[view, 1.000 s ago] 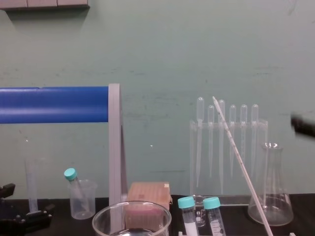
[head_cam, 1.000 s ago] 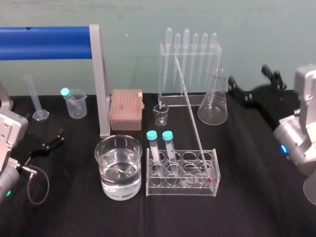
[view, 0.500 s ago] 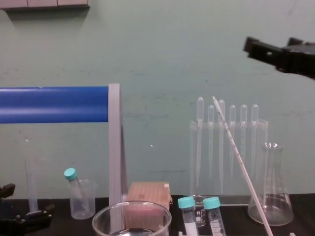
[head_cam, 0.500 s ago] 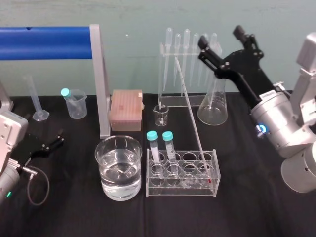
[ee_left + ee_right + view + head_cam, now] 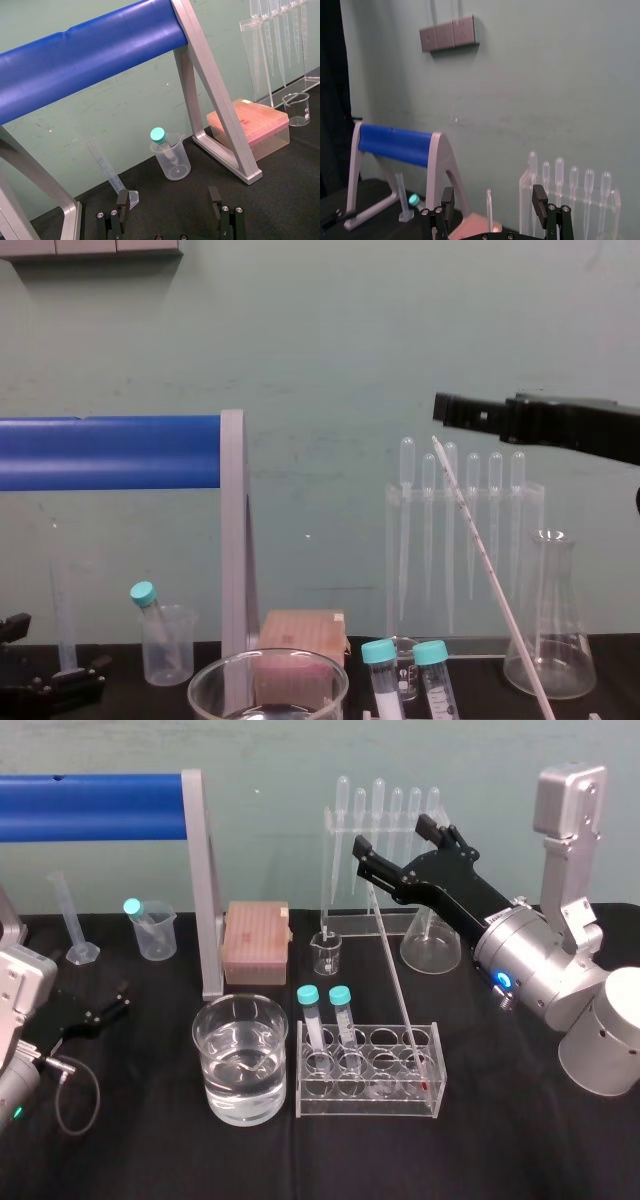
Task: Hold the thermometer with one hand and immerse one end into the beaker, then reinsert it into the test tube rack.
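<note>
R black gripper [image 5: 392, 838] swung left to upper centre, jaws wide + empty, by tip of thin white glass thermometer [image 5: 390, 960]. L gripper [image 5: 169, 200] parked mid-left, open.

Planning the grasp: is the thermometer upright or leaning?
Leaning: the thermometer slants from the right end of the test tube rack toward the pipettes; right gripper open near its tip.
</note>
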Action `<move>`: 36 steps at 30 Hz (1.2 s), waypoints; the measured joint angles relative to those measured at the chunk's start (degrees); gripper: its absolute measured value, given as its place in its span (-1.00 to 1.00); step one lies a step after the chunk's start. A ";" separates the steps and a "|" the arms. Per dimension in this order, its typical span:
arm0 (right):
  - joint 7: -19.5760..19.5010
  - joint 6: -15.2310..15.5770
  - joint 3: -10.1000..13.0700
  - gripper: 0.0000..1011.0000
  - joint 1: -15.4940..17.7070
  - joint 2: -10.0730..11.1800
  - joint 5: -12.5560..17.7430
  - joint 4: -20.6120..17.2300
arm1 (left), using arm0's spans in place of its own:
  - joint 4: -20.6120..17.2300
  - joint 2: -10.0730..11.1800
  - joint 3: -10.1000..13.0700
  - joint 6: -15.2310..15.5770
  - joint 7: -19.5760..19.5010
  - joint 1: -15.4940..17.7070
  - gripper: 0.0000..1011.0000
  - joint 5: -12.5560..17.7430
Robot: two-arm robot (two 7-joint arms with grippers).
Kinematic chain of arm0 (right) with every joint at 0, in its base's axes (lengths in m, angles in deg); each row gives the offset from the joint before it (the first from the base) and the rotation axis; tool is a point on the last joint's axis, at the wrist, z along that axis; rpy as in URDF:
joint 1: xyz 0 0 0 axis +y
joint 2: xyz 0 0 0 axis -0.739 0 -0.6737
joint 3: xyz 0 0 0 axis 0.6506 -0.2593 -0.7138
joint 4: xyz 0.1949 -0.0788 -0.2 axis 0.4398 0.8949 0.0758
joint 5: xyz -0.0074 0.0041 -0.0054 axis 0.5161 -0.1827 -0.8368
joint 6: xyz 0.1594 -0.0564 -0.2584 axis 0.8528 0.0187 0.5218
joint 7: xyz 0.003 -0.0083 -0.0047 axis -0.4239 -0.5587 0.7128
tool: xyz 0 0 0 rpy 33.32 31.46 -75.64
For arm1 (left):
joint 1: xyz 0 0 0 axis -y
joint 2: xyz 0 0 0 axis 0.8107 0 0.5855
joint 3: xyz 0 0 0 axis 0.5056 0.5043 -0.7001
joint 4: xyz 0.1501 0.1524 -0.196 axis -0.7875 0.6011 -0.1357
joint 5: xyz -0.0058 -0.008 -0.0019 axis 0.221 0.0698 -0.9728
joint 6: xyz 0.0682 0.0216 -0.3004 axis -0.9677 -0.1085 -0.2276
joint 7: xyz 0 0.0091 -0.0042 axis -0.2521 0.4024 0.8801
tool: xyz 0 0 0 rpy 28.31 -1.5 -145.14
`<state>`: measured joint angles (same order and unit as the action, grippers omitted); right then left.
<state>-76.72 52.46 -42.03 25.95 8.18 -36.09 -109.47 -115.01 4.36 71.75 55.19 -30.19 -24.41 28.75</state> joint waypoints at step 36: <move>6.11 9.17 0.30 0.98 -3.42 -3.83 -1.72 8.87 | 0.00 0.00 0.00 0.00 0.00 0.00 0.99 0.00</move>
<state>-70.60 61.63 -41.73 22.53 4.36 -37.81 -100.61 -115.01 4.36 71.75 55.19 -30.19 -24.40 28.76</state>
